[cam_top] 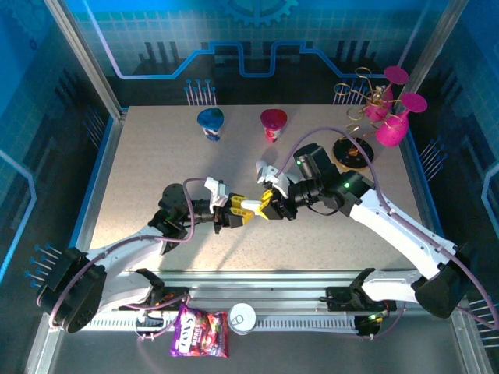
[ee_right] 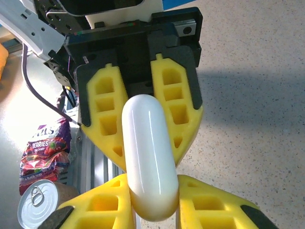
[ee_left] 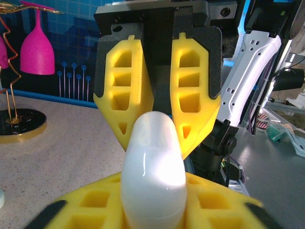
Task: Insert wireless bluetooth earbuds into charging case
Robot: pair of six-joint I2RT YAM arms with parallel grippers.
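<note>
A smooth white pebble-shaped charging case (cam_top: 251,206) hangs closed above the middle of the table, held from both ends. My left gripper (cam_top: 240,210) comes from the left and my right gripper (cam_top: 265,206) from the right, yellow fingertips almost meeting. In the left wrist view the charging case (ee_left: 152,162) sits tight between my left gripper (ee_left: 153,188), and the right arm's yellow fingers (ee_left: 126,95) clasp its far end. The right wrist view has the charging case (ee_right: 147,143) pressed between my right gripper (ee_right: 152,188). The earbuds are out of view.
A blue cup (cam_top: 210,122) and a magenta cup (cam_top: 273,123) stand at the back. Pink wine glasses (cam_top: 390,117) on a gold wire stand sit back right. A snack bag (cam_top: 200,331) and a can (cam_top: 242,318) lie beyond the near rail.
</note>
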